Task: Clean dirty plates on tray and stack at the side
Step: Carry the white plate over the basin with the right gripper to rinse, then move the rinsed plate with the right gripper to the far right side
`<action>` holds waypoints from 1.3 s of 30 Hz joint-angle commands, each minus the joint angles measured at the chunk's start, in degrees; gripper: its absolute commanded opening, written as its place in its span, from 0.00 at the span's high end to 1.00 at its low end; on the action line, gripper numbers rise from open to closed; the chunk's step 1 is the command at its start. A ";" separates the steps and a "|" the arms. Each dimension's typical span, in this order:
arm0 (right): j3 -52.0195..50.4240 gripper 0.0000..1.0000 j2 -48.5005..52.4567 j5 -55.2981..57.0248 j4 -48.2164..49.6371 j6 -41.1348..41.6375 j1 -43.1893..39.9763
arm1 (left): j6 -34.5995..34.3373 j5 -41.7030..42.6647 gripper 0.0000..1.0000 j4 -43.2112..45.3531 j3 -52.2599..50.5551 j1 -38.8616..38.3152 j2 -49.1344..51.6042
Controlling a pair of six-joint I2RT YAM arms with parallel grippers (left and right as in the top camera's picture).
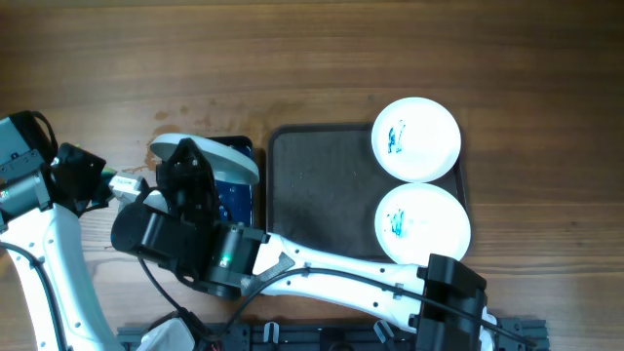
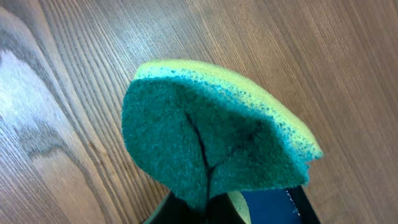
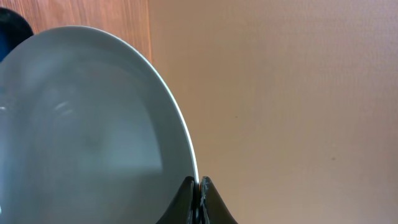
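The pale blue plate (image 3: 87,124) is tilted up off the table, its rim pinched tight between the closed fingers of the right gripper (image 3: 198,190). It hangs over the dark blue basin (image 1: 239,195), just left of the tray (image 1: 322,185). The far plate (image 1: 416,139) and the near plate (image 1: 423,222) lie flat along the tray's right side, teal scribbles showing on both, while the left gripper (image 1: 112,183) is clamped on a green-and-yellow sponge (image 2: 211,130) above the wooden table (image 1: 390,49), near the lifted plate.
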 commanded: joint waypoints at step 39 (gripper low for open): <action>1.46 0.96 -2.40 -14.12 -44.44 54.05 -28.00 | 0.87 0.90 0.96 -0.39 1.60 0.24 -1.22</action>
